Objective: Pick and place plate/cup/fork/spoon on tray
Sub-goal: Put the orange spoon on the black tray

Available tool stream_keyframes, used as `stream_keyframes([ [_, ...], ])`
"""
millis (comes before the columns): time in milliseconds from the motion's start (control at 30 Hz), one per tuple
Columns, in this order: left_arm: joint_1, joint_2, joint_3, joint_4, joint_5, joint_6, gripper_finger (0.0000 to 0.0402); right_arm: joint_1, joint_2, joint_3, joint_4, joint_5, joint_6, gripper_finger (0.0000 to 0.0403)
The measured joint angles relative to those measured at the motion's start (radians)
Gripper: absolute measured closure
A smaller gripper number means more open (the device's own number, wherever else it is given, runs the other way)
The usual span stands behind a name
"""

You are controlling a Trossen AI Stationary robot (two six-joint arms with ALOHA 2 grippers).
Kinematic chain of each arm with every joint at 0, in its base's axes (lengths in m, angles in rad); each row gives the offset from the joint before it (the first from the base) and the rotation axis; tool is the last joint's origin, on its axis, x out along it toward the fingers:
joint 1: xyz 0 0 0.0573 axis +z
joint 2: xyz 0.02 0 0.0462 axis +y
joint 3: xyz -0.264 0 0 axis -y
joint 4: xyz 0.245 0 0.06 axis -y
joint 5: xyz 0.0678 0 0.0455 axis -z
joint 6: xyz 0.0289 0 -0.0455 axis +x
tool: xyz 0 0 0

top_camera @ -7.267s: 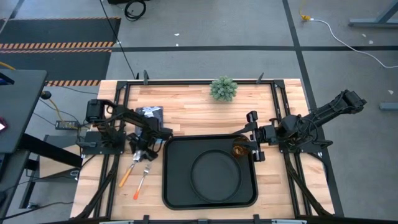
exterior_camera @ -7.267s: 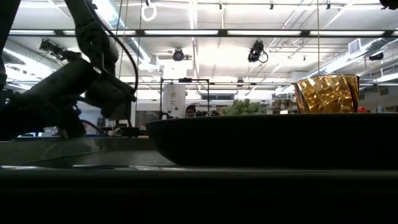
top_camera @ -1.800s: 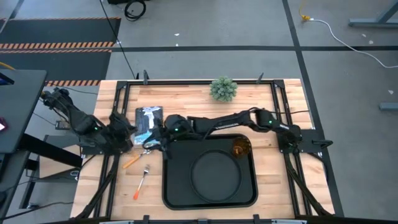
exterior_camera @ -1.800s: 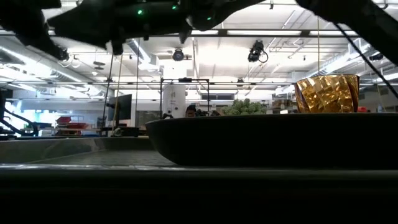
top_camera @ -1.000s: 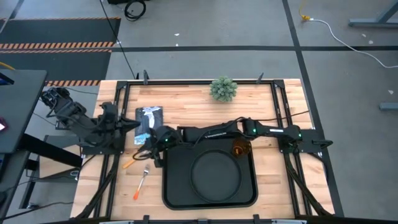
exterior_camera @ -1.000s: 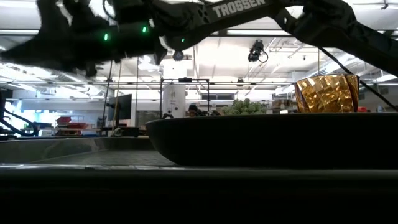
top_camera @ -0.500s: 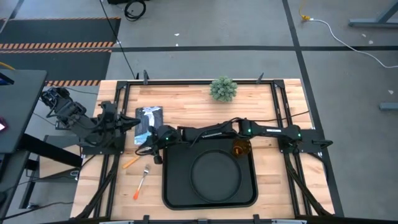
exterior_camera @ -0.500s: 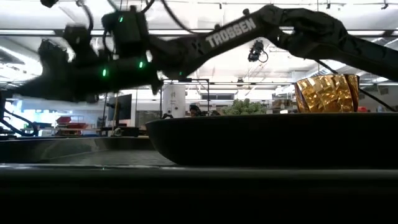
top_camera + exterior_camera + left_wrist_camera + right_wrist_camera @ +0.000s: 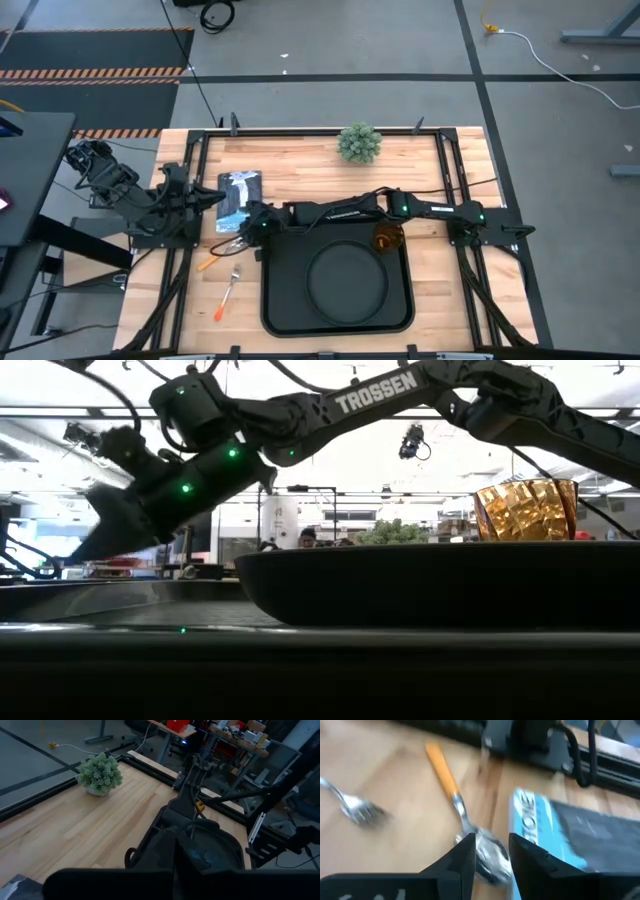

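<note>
**A:** Where is the right gripper (image 9: 243,236)?

**B:** Stretched across the tray (image 9: 275,310) to its left edge, over the spoon (image 9: 470,832). In the right wrist view its two fingers stand parted, one to each side of the spoon's bowl, holding nothing yet. The fork (image 9: 229,286) lies on the wood nearer the front, apart from the spoon. The plate (image 9: 346,280) and the cup (image 9: 387,240) are already on the tray.

**A:** How should it take the spoon?

**B:** I'd centre on the neck where bowl meets orange handle, come down square, and close gently; the metal bowl looks slippery. A blue-printed packet (image 9: 580,835) lies just beside it, so watch that finger.

**A:** Does the overhead view help?

**B:** It places everything, but the arm covers the spoon's bowl there. Only the wrist view shows the straddle, and it's smeared, so whether the fingers touch the wood I can't say.

**A:** The left gripper (image 9: 205,200)?

**B:** Waiting at the table's left edge; its fingers are shut.
</note>
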State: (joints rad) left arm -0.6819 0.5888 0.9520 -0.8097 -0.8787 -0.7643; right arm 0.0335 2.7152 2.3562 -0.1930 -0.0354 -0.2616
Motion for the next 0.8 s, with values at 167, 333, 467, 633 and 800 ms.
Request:
stream_keyframes([
  [167,0.000,0.000,0.000,-0.004,0.000,0.002,0.0390,0.022,0.000,0.000,-0.066,0.084,-0.093,0.0252],
  [333,0.000,0.000,0.000,-0.005,0.011,-0.001,0.0390,0.053,0.000,0.000,-0.054,0.156,-0.161,0.0211],
  [467,0.000,0.000,0.000,-0.008,0.016,-0.002,0.0390,0.071,-0.001,0.000,-0.046,0.288,-0.236,0.0182],
  [633,0.000,0.000,0.000,-0.041,0.028,-0.039,0.0390,0.088,-0.001,0.000,-0.061,0.339,-0.305,0.0173],
  [800,0.000,0.000,0.000,-0.056,0.028,-0.074,0.0390,0.095,-0.001,0.000,-0.077,0.325,-0.317,0.0187],
])
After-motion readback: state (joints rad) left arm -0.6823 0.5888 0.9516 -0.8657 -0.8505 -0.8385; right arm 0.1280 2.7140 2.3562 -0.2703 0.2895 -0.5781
